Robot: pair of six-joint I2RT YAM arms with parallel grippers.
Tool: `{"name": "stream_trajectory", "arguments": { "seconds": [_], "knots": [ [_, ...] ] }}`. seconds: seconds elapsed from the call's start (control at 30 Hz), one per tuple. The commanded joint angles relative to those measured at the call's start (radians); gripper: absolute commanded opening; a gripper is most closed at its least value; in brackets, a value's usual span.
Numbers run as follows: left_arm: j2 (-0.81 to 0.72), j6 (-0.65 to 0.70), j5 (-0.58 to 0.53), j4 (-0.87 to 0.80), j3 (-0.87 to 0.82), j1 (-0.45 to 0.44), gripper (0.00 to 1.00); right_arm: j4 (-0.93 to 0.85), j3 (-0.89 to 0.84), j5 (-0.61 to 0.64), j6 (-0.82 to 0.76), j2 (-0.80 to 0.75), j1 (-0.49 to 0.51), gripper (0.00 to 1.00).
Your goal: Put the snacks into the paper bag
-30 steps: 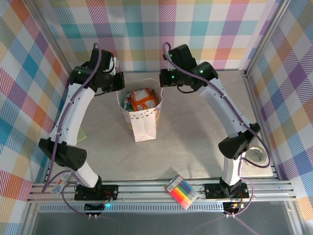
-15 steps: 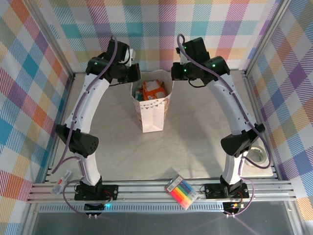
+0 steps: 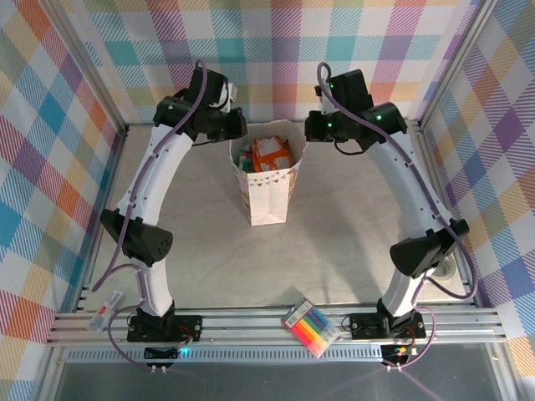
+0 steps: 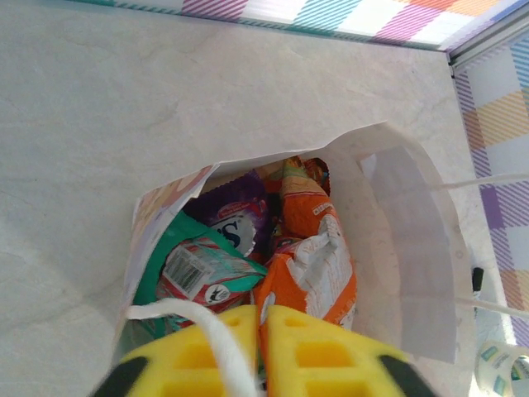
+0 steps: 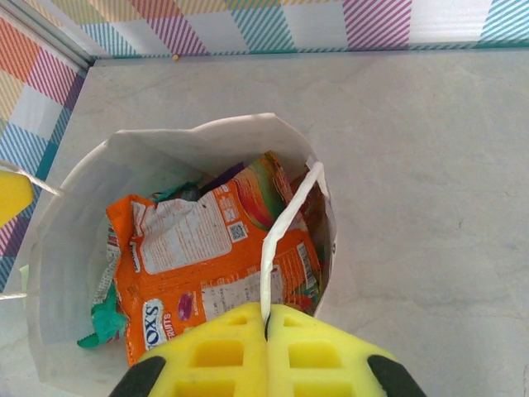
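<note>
One risk was judged greatest: the paper bag (image 3: 267, 196), stood upright at the far side of the desk (image 3: 359, 217), could be pulled over or torn at its mouth if its handles were drawn unevenly (thin paper gives little warning), and its load spilled.

Inside it the snacks (image 3: 269, 154) were seen heaped loosely. A large orange packet (image 5: 198, 265) lay uppermost, a purple bag (image 4: 235, 217) and a teal packet (image 4: 169, 269) were tucked beside it, and a multicoloured packet (image 5: 260, 188) was wedged behind. With these inside, the task was judged all but done.

The right rope handle (image 5: 285, 219) was clamped in the right pincer (image 5: 266, 331), its jaws pressed together on the cord. The left rope handle (image 4: 186, 310) was draped across the left pincer (image 4: 263, 335), whose jaws stood nearly together; whether that cord was gripped could not be told.
</note>
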Motion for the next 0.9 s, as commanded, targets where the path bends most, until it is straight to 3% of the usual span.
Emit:
{"name": "stream_trajectory", "arguments": {
  "seconds": [0.0, 0.17, 0.3, 0.37, 0.5, 0.63, 0.87],
  "knots": [
    [0.001, 0.007, -0.037, -0.022, 0.033, -0.012, 0.28, 0.054, -0.051, -0.04, 0.022, -0.044, -0.009, 0.14],
    [-0.027, 0.031, -0.159, -0.071, 0.033, -0.004, 0.45, 0.055, -0.086, -0.014, 0.016, -0.089, -0.012, 0.44],
    [-0.084, 0.045, -0.203, -0.068, -0.002, 0.018, 0.52, 0.061, -0.129, 0.011, 0.005, -0.141, -0.024, 0.54],
    [-0.119, 0.062, -0.219, -0.066, -0.023, 0.034, 0.55, 0.065, -0.156, 0.016, 0.0, -0.166, -0.037, 0.58],
    [-0.212, 0.056, -0.237, -0.044, -0.128, 0.11, 0.56, 0.089, -0.242, 0.006, -0.004, -0.221, -0.081, 0.54],
    [-0.314, 0.043, -0.219, 0.017, -0.295, 0.2, 0.58, 0.112, -0.326, -0.014, 0.0, -0.27, -0.137, 0.64],
    [-0.442, 0.009, -0.201, 0.163, -0.613, 0.305, 0.58, 0.19, -0.522, -0.072, 0.022, -0.33, -0.259, 0.7]
  ]
}}
